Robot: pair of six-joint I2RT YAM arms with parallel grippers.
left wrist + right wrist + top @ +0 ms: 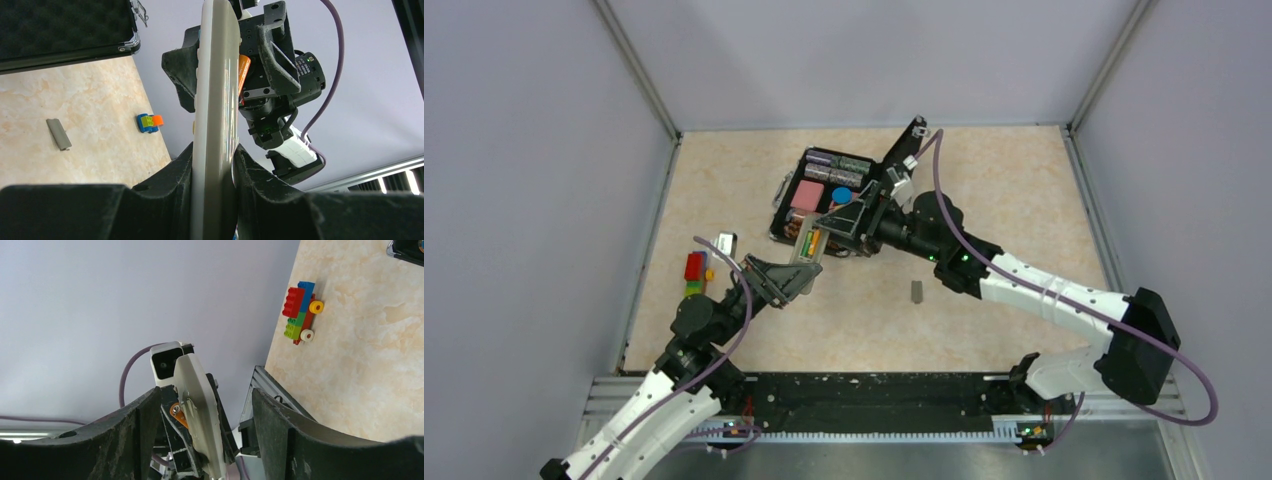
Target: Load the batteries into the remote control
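Note:
My left gripper is shut on the slim white remote control, which stands edge-on and runs up and away from the jaws. In the top view the remote control is held above the table with its back open, and the orange-brown and green batteries lie in it. The orange battery shows beside the remote's edge. My right gripper is open. Its fingers stand wide on either side of the remote's far end without touching it. The orange battery's tip shows there.
A grey battery cover lies on the table between the arms. A multicoloured block toy sits at the left edge, with a small silver item near it. The open black case with chip rolls stands behind the grippers.

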